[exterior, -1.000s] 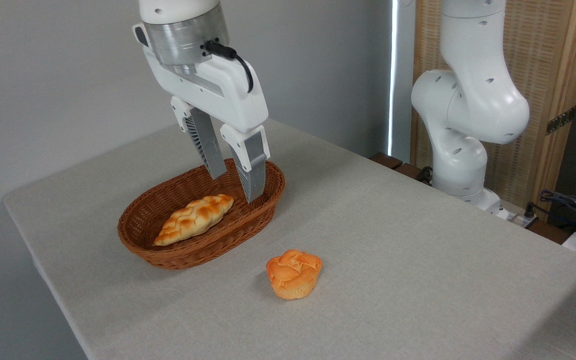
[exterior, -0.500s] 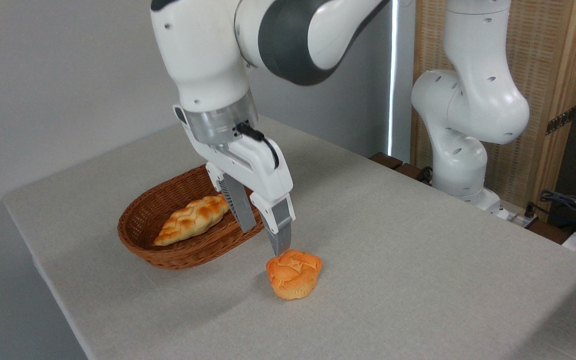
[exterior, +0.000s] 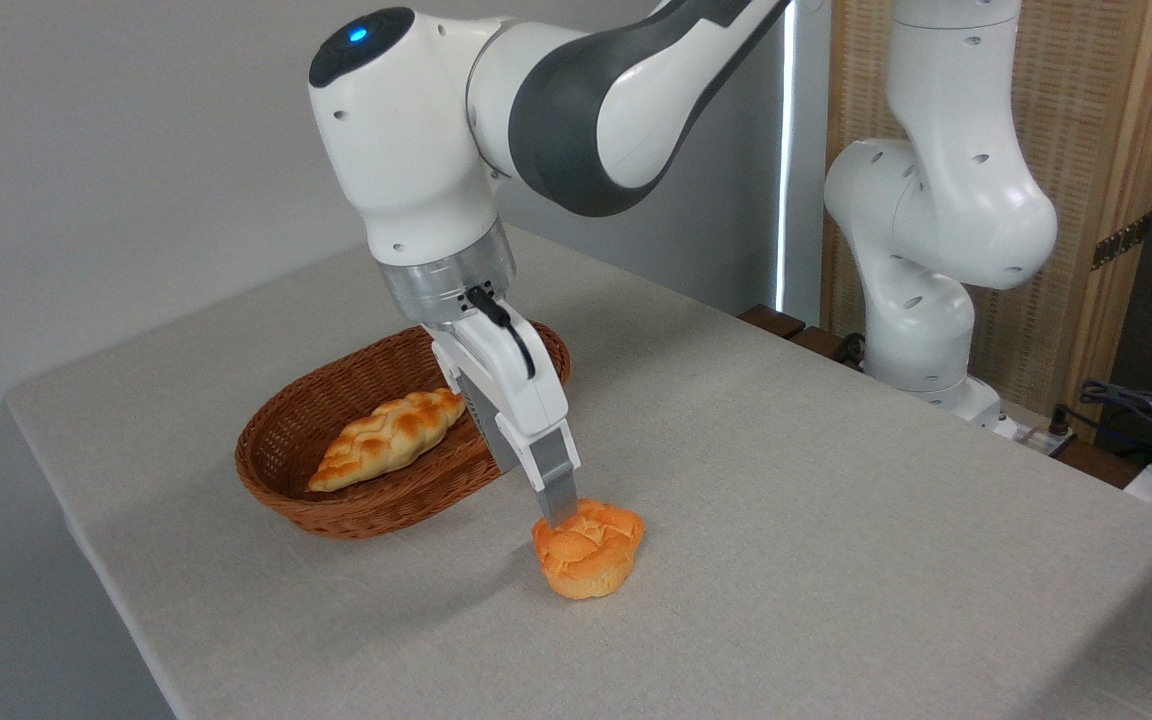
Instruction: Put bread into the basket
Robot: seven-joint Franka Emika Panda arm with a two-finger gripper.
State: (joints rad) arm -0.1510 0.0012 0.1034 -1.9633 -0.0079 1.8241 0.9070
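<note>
A: What has been changed in the last second?

B: The claw (exterior: pixel 558 517) has been carried away from above the basket (exterior: pixel 356 505) and brought down onto the bread (exterior: pixel 588 548). One fingertip is seen touching the bun's swirled top at its rear edge; the other finger is seen to its left, in front of the basket.

A: Is the claw spread or closed?

B: It is spread, since the fingers are seen with a gap between them. A moment ago they were also held apart, and nothing is shown to be gripped yet.

A: And where is the bread?

B: It sits on the bench (exterior: pixel 836 560), just beside the basket's near rim, not lifted. Only the braided loaf (exterior: pixel 388 438) lies in the basket.

A: What is implied for the task?

B: The approach is judged nearly finished; grasp, lift and transfer are not yet done.
</note>
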